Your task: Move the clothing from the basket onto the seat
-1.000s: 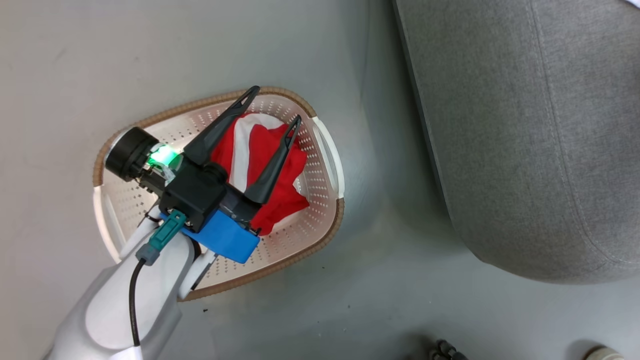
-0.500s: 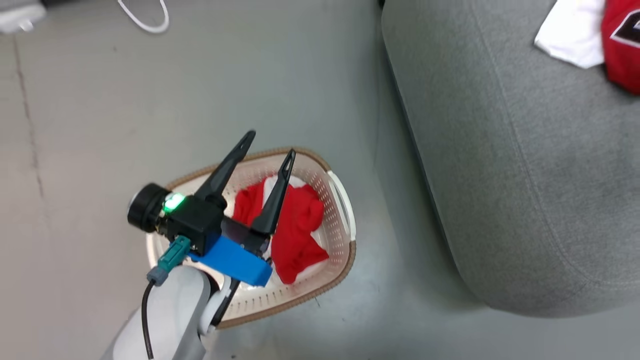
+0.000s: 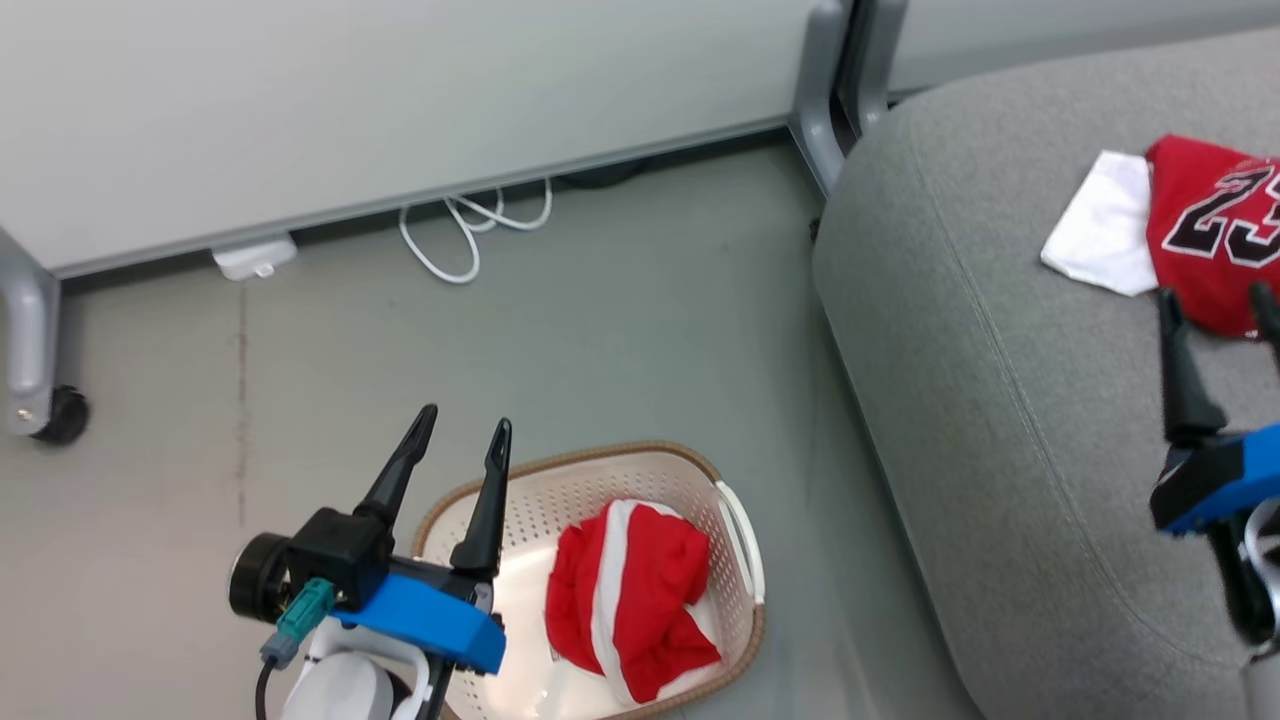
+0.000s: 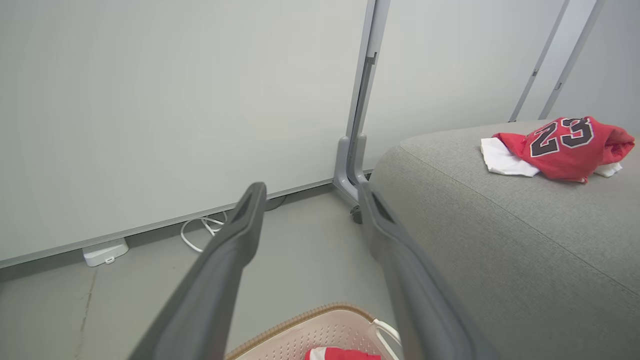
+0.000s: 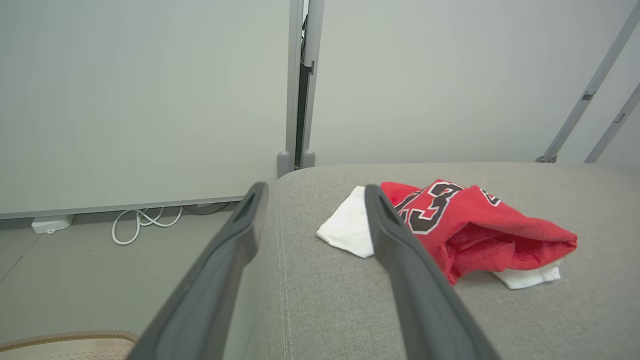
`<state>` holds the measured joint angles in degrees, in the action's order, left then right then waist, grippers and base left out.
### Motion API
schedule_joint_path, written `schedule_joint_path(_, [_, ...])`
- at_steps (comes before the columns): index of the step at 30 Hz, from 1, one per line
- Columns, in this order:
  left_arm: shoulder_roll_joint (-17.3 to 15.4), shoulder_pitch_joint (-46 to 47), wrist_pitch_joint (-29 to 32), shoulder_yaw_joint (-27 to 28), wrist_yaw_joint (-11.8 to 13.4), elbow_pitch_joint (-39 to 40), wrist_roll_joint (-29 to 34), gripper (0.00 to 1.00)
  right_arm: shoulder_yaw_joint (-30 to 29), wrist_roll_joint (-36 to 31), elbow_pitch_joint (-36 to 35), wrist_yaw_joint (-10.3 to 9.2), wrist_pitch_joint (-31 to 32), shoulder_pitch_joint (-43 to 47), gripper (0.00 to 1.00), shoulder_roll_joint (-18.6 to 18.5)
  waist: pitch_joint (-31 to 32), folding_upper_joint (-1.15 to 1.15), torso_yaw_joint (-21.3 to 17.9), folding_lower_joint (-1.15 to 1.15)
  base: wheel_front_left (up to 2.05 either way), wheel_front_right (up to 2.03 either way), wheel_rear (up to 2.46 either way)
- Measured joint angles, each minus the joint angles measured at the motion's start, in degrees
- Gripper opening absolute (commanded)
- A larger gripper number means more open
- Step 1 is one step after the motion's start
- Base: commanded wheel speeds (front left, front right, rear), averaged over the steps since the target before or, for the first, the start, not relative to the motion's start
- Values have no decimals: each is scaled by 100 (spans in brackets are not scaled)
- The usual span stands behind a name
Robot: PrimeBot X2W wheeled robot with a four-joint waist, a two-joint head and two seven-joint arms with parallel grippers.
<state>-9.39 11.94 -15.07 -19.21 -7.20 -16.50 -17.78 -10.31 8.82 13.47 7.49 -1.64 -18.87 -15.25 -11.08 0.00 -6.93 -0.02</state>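
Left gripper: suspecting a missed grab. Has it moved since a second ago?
Yes: the left gripper, open, shifted left off the clothing to the basket rim.

Your left gripper is low on the left side. Its two dark fingers are wide apart, pointing up, holding nothing. Your right gripper is at the right edge, fingers apart too, pointing up, empty.
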Motion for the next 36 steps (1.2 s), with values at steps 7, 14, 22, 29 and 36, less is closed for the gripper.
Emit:
schedule_joint_path(7, [177, -376, 0, 482, -16, -66, 100, 100, 252, 16, -510, 0, 5, 739, 100, 341, 455, 0, 409, 0, 0, 0, 0])
schedule_joint_path(14, [268, -630, 0, 873, -18, -149, 178, 100, 489, -74, -942, 0, 24, 1227, 100, 580, 691, 0, 781, 0, 0, 0, 0])
schedule_joint_path(22, [368, -846, 0, 1199, -18, -220, 226, 100, 642, -141, -1100, 0, -26, 1660, 100, 846, 893, 0, 1025, 1, 0, 0, 0])
schedule_joint_path(29, [397, -957, 0, 1402, -18, -211, 274, 100, 760, -141, -1099, 0, -32, 1792, 100, 977, 963, 0, 1079, 1, 0, 0, 0])
schedule_joint_path(36, [407, -978, 0, 1467, -18, -182, 288, 100, 789, -144, -1096, 0, -37, 1792, 100, 1024, 938, 0, 1069, 2, 0, 0, 0])
